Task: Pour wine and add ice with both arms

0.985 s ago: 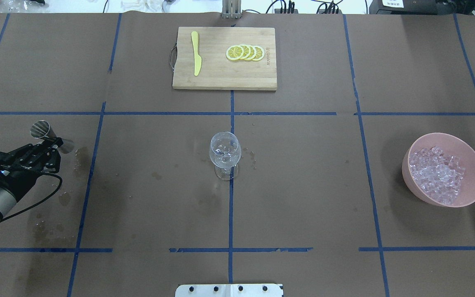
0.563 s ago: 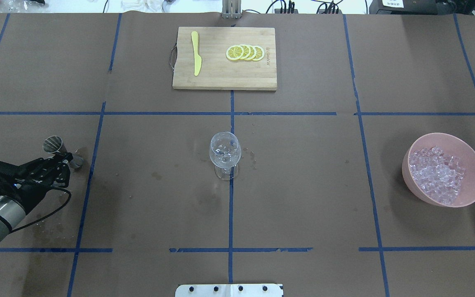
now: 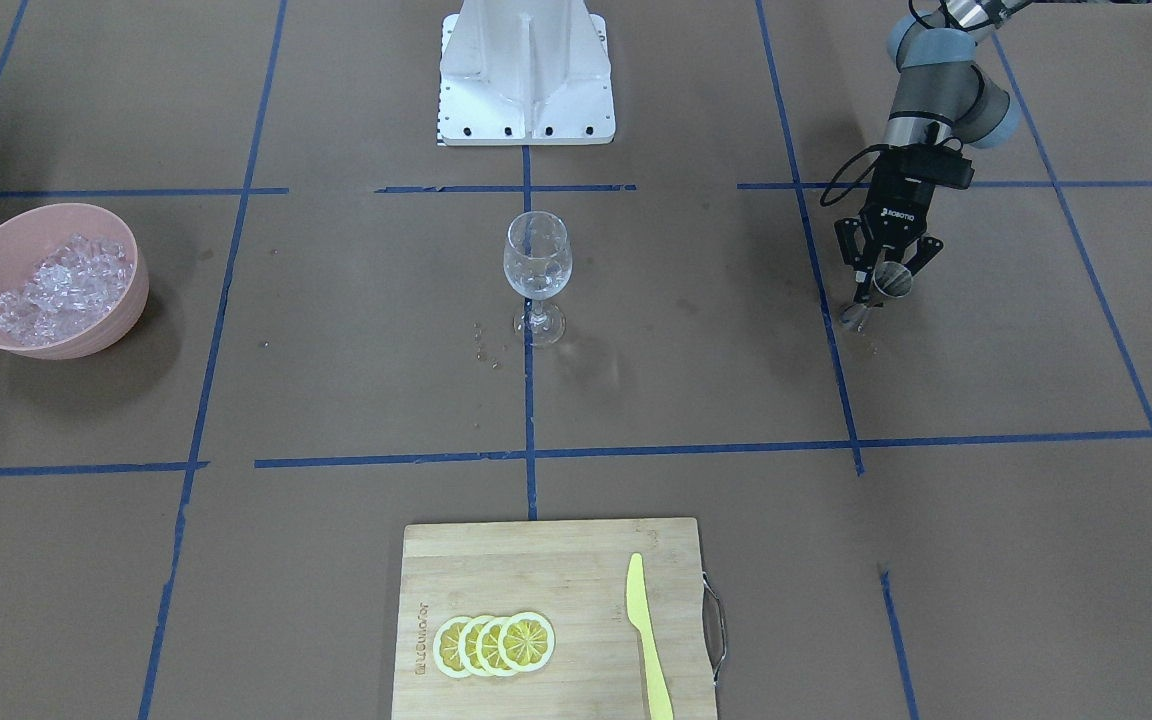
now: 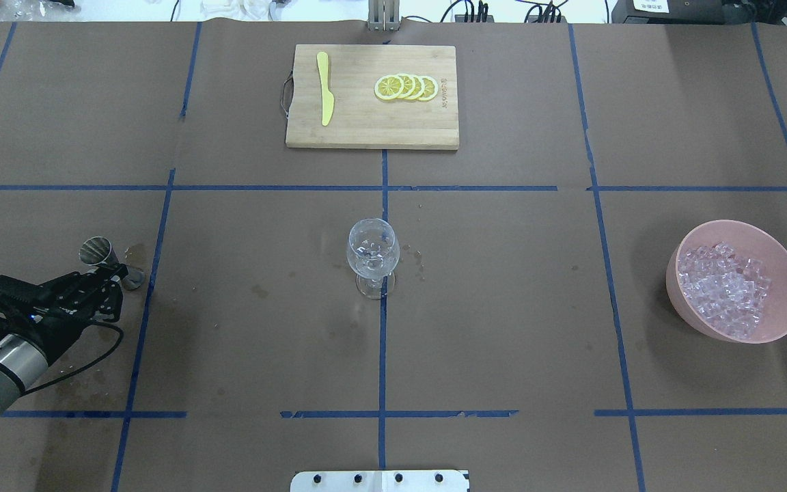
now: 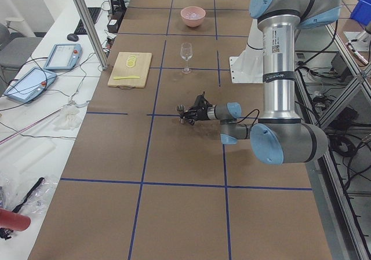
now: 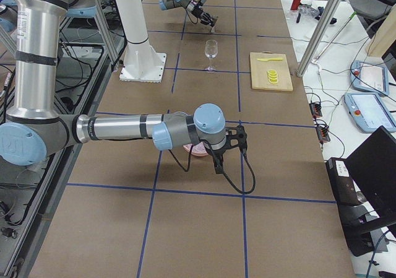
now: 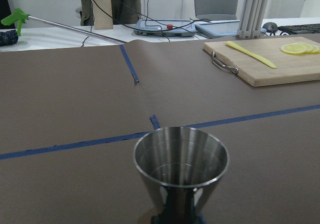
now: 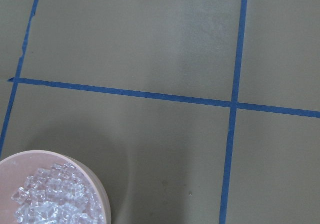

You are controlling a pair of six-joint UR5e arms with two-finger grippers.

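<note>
My left gripper point(image 4: 115, 272) is shut on the waist of a steel jigger point(image 4: 96, 251), which stands roughly upright on the table at the left; both also show in the front view, the gripper point(image 3: 879, 285) around the jigger point(image 3: 894, 283). The left wrist view looks into the jigger's seemingly empty cup point(image 7: 181, 166). The clear wine glass point(image 4: 372, 250) stands at the table's centre, far from both grippers. Ice point(image 4: 725, 287) fills a pink bowl point(image 4: 786, 321) at the right. My right gripper point(image 6: 218, 166) hangs beside the bowl; it is open.
A wooden cutting board point(image 4: 366, 133) at the far middle holds a yellow knife point(image 4: 325, 89) and lemon slices point(image 4: 407, 87). Wet stains point(image 4: 79, 376) mark the brown paper around the left arm. The white pedestal base point(image 3: 526, 75) stands at the near edge.
My left gripper moved back toward the robot and down with the jigger, which stayed nearly upright as it was lowered to the table. Glass and bowl have not moved.
</note>
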